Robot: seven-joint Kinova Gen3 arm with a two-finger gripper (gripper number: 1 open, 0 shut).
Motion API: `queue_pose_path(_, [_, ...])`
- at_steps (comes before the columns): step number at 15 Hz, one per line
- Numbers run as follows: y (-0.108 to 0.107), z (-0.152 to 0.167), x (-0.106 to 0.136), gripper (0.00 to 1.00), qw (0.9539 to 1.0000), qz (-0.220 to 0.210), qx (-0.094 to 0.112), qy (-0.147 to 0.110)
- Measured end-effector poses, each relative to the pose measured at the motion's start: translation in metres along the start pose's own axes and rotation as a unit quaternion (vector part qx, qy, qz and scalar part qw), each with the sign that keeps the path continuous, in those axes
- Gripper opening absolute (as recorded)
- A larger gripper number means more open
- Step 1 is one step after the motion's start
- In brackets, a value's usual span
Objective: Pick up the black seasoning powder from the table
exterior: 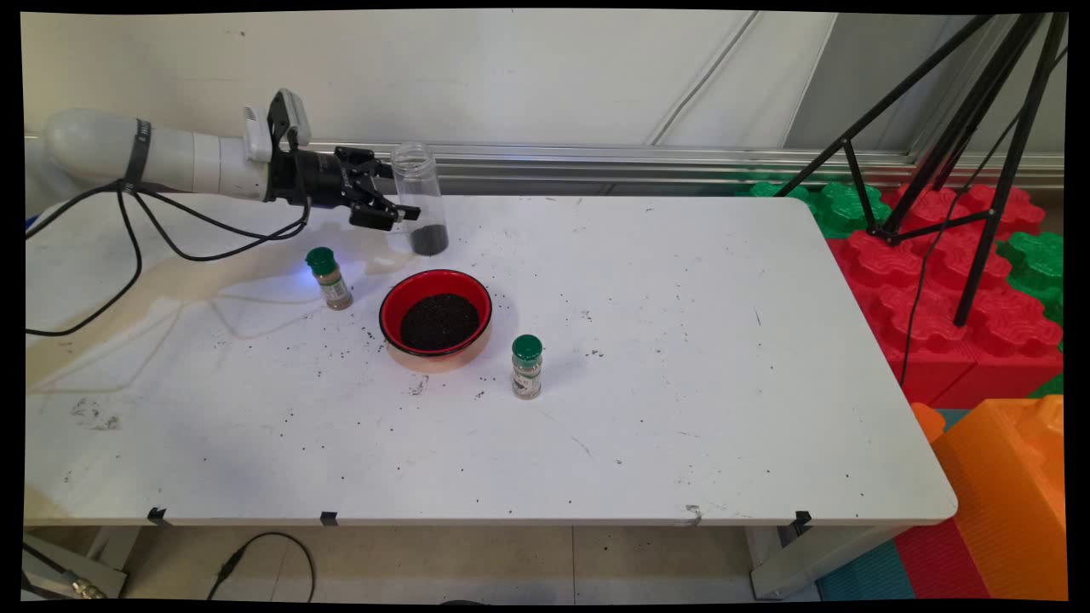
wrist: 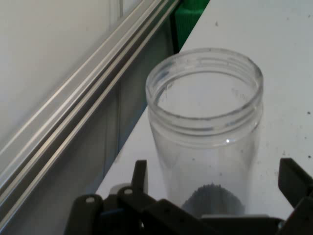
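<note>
The gripper [exterior: 393,197] reaches in level from the left with its fingers spread either side of the upright clear jar [exterior: 421,198] (a little dark grain at its bottom), not pressing it, just behind the red bowl [exterior: 436,317].

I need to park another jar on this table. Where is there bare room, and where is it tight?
The table is bare right of the front spice jar and along its near edge. It is crowded at the back left: gripper around the clear jar, red bowl and back spice jar close together.
</note>
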Motion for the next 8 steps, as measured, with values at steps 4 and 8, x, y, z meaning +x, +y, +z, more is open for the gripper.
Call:
queue_pose_path(4, [-0.003, 0.011, -0.005, 1.0, 0.9999, -0.001, -0.006, 0.013])
queue_pose_path(8, [-0.005, 0.018, -0.008, 1.0, 0.9997, -0.002, -0.011, 0.022])
